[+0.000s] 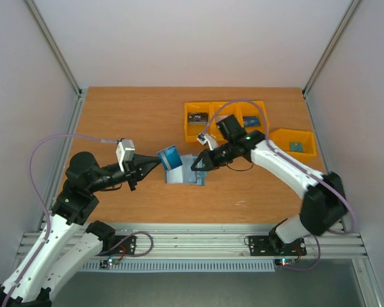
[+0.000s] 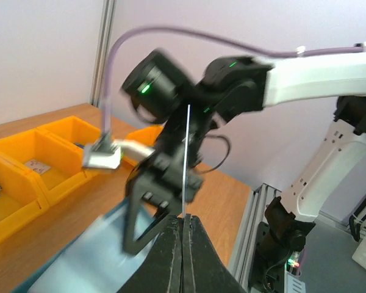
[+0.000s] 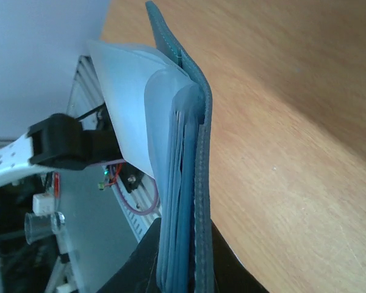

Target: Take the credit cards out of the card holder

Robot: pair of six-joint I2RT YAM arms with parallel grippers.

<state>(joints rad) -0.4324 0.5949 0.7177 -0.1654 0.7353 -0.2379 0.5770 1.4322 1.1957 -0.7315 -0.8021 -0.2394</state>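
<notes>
My left gripper (image 1: pixel 159 162) is shut on the blue card (image 1: pixel 170 157) and holds it tilted just above the card holder (image 1: pixel 184 177). In the left wrist view the card (image 2: pixel 185 165) shows edge-on as a thin pale line rising from the shut left gripper (image 2: pixel 184 221). My right gripper (image 1: pixel 199 164) is shut on the right edge of the open teal holder. In the right wrist view the right gripper (image 3: pixel 186 247) clamps the holder (image 3: pixel 198 152) edge-on, with its pockets layered. I cannot make out the pale grey card.
Yellow bins (image 1: pixel 198 121) stand at the back right of the table, with another (image 1: pixel 294 142) further right; each holds small items. They also show in the left wrist view (image 2: pixel 24 177). The aluminium rail (image 1: pixel 192 242) runs along the near edge.
</notes>
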